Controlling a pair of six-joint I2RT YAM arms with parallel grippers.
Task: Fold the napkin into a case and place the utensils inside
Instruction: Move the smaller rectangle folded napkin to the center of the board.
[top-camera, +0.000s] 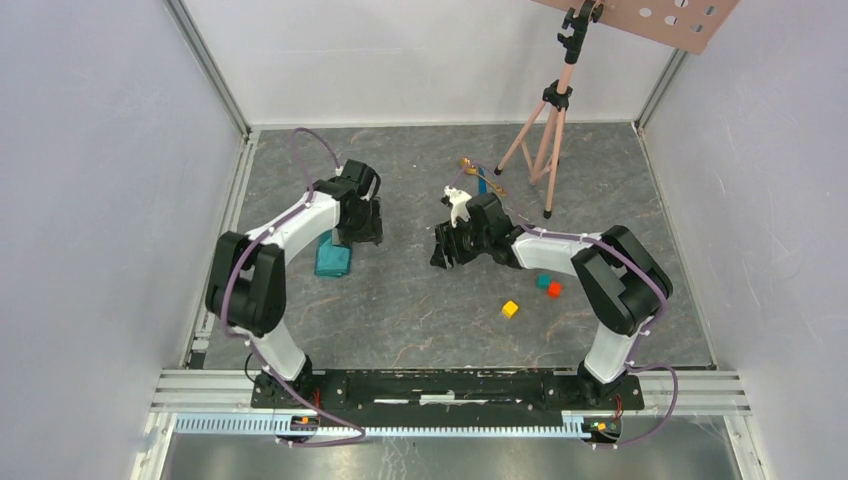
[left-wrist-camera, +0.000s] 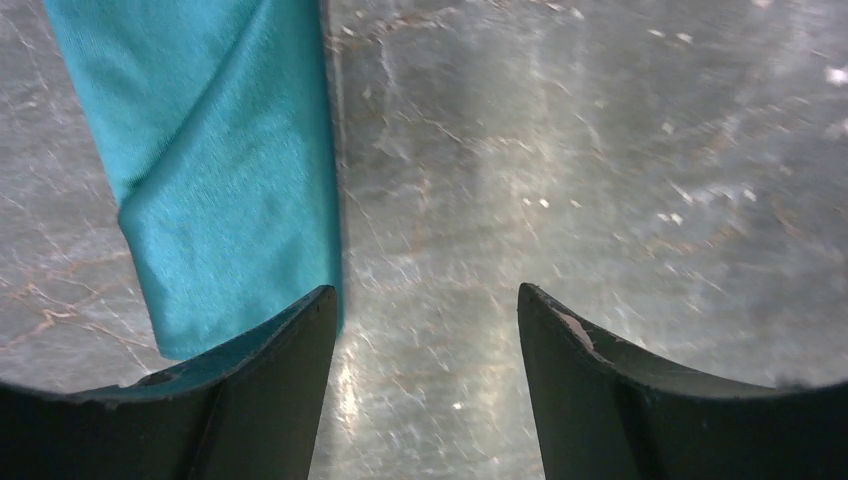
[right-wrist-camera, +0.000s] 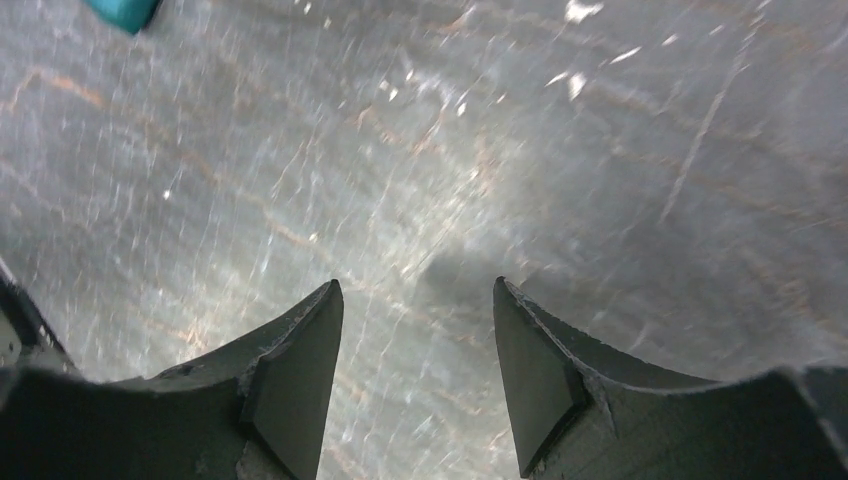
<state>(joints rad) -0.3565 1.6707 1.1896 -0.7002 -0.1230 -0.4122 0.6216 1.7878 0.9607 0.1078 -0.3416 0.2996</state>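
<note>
The napkin (top-camera: 332, 258) lies on the table as a narrow teal-green folded bundle, the case. My left gripper (top-camera: 357, 238) hovers just to its right. In the left wrist view the cloth (left-wrist-camera: 220, 170) runs up the left side past my left finger, and the gripper (left-wrist-camera: 425, 295) is open over bare table. My right gripper (top-camera: 443, 254) is at mid-table, open (right-wrist-camera: 417, 290) and empty. One teal corner of the napkin (right-wrist-camera: 125, 12) shows far off. The utensils, a gold spoon (top-camera: 467, 163) and a blue knife (top-camera: 482, 181), lie at the back by the tripod.
A pink tripod (top-camera: 545, 130) stands at the back right, holding a perforated board. Yellow (top-camera: 510, 308), teal (top-camera: 542, 281) and red (top-camera: 554, 289) cubes lie under the right arm. Walls enclose the table on three sides.
</note>
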